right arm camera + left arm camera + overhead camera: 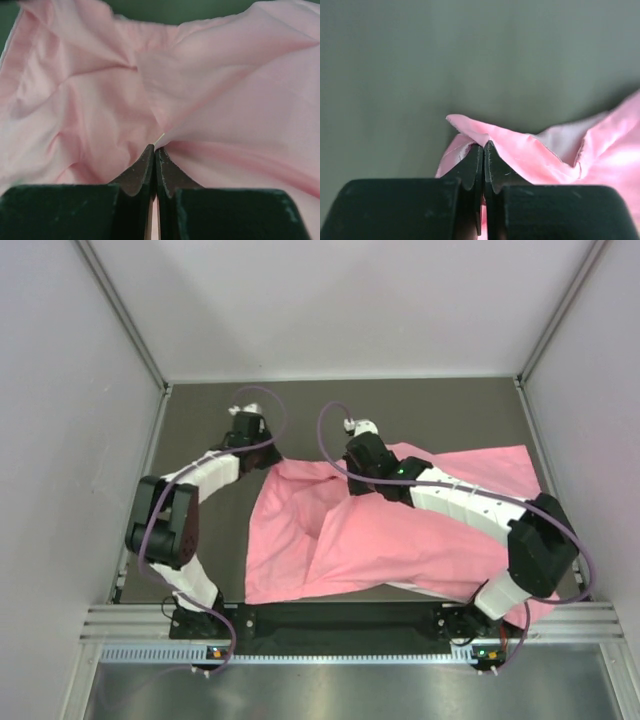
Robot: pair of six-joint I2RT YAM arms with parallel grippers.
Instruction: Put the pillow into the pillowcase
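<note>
The pink satin pillowcase (400, 530) lies rumpled across the middle and right of the dark table. My left gripper (262, 456) is shut on its far left corner; the left wrist view shows the jaws (484, 146) pinching a pink fold (530, 150). My right gripper (352, 480) is shut on a fold near the case's far middle; in the right wrist view (154, 148) pink cloth (225, 100) fills the frame. The pillow is almost wholly hidden; a thin white strip (425, 588) under the case's near edge may be part of it.
Grey walls enclose the dark table (300, 410) on the left, back and right. A metal rail (330, 625) with both arm bases runs along the near edge. The right forearm (460, 505) stretches over the pillowcase.
</note>
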